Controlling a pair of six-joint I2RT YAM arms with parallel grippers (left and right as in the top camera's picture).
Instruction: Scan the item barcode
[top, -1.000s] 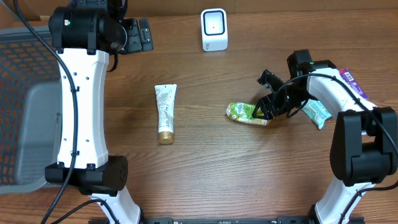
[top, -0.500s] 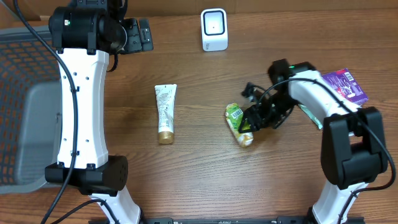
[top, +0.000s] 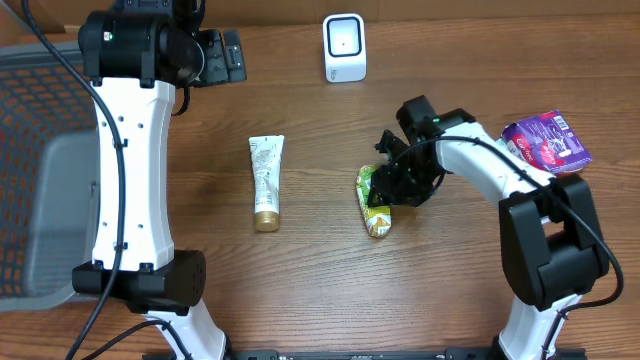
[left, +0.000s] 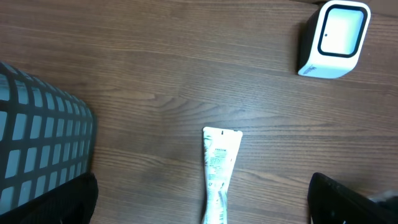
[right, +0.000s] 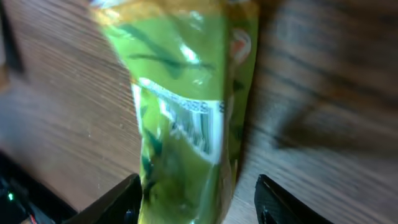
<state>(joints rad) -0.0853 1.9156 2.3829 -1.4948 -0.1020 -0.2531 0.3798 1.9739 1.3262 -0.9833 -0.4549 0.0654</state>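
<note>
A green snack packet lies almost lengthwise toward me at the middle right of the table. My right gripper is partly open around its upper end. The right wrist view has the packet between the fingers, its barcode panel facing the camera. The left finger presses against it, and a strip of wood shows beside the right finger. The white barcode scanner stands at the back centre. My left gripper hangs open at the back left, high over the table, nothing in its jaws.
A white tube with a gold cap lies left of centre and shows below my left gripper. A purple packet sits at the far right. A grey mesh basket fills the left edge.
My right gripper has swung left and toward the table's centre, narrowing slightly. The green packet came with it and turned from crosswise to lengthwise. The left arm has not moved.
</note>
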